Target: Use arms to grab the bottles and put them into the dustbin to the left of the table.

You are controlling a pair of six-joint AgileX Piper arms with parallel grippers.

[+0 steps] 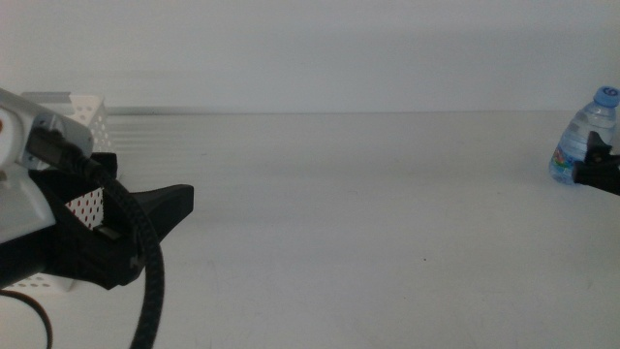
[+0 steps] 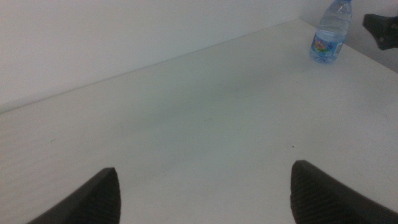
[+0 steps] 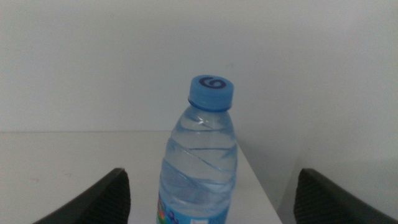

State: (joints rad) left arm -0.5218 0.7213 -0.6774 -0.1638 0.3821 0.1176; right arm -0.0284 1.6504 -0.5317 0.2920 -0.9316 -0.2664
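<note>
A small water bottle (image 1: 589, 129) with a blue cap and blue label stands upright at the far right of the white table (image 1: 368, 242). My right gripper (image 1: 595, 169) reaches in from the right edge, close against the bottle's lower part. In the right wrist view the bottle (image 3: 202, 158) is centred just ahead of my right gripper (image 3: 211, 186), whose jaws are wide open on either side. At the left, my left gripper (image 1: 172, 202) hovers open over the table and holds nothing. The dustbin (image 1: 82, 118), a white perforated basket, stands behind the left arm.
The left wrist view looks across bare tabletop from my open left gripper (image 2: 205, 180) to the far bottle (image 2: 329, 34) and the dark tip of the right gripper (image 2: 380, 28). A thick black cable (image 1: 150, 291) hangs from the left arm.
</note>
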